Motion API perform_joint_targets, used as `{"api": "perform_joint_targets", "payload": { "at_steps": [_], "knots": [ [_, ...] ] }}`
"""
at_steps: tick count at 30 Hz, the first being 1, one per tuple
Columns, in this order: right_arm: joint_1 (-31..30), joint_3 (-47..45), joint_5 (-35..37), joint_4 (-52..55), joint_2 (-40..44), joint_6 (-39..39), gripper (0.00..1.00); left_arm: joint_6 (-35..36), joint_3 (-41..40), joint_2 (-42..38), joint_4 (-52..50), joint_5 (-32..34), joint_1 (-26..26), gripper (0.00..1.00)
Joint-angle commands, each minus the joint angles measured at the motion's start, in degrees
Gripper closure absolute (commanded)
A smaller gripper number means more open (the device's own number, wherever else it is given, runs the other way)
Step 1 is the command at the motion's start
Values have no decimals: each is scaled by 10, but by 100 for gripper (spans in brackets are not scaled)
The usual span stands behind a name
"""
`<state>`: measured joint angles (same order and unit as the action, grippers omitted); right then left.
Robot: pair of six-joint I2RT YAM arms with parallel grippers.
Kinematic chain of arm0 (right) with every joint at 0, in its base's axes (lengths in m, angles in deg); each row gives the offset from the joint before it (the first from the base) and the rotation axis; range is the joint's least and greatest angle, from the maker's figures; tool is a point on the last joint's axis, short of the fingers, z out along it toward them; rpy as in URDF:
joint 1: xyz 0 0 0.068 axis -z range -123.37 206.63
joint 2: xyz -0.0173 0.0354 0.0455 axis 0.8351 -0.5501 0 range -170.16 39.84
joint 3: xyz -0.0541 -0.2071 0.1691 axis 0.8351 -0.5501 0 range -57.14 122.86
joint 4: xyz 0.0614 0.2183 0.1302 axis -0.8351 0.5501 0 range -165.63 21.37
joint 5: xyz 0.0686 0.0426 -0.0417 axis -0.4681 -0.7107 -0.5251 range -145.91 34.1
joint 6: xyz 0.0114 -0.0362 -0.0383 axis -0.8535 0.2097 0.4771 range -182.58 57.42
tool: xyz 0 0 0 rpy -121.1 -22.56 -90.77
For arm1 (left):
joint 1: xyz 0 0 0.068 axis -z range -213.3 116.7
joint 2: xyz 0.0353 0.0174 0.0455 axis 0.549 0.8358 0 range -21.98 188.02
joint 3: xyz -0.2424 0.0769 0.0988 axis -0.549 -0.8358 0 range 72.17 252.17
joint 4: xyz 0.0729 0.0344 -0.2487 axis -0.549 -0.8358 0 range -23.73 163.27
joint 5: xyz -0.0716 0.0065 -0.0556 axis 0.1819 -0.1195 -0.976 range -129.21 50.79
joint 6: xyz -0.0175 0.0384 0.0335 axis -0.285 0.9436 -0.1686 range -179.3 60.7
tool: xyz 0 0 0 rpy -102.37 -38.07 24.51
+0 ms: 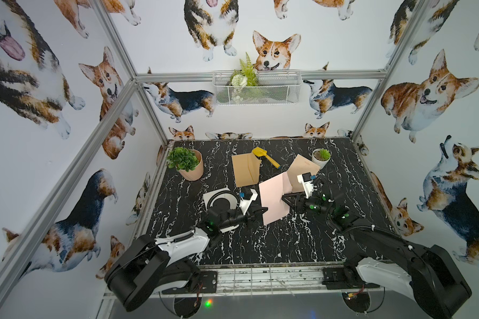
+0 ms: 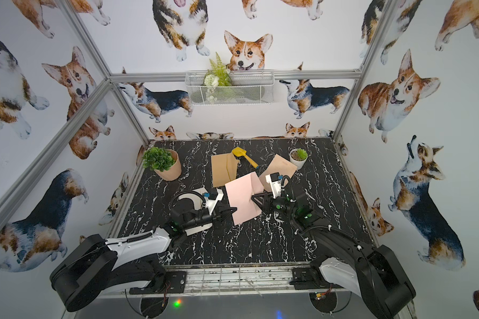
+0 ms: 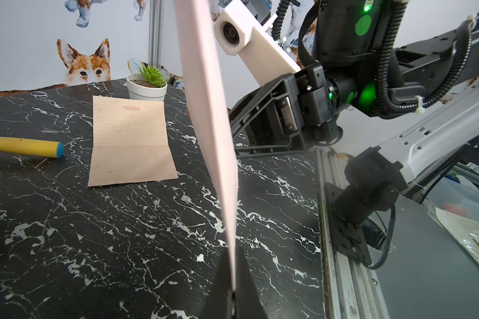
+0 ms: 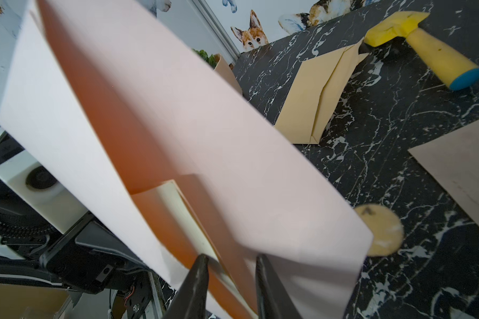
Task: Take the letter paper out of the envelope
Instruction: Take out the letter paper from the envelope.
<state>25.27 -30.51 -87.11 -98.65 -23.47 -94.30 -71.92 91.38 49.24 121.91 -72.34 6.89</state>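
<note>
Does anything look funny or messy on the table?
Yes: the pink envelope hangs tilted in the air, pinched by the left gripper. A yellow toy hammer, odd among letters, lies by the tan envelope. Nothing looks spilled.

bright even light, soft shadows, edges warped

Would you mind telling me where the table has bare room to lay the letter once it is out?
Widest bare patch: the table's near strip, between the front rail and the pink envelope. A smaller gap lies between the terracotta pot and the tan envelope. Back right is crowded: yellow hammer, loose letter sheet, succulent pot.
</note>
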Motion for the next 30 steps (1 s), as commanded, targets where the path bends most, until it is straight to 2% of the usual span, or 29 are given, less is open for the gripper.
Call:
{"api": "perform_joint_targets", "payload": {
  "at_steps": [1,20,30],
  "knots": [
    [1,5,-45,-48,-5,-13,67,-3,1,1,26,-12,0,100],
    [10,8,-133,-124,-80,-59,67,-2,0,-5,22,-9,0,100],
    [13,0,-123,-123,-74,-59,80,0,-1,-10,18,-2,0,100]
  ]
}}
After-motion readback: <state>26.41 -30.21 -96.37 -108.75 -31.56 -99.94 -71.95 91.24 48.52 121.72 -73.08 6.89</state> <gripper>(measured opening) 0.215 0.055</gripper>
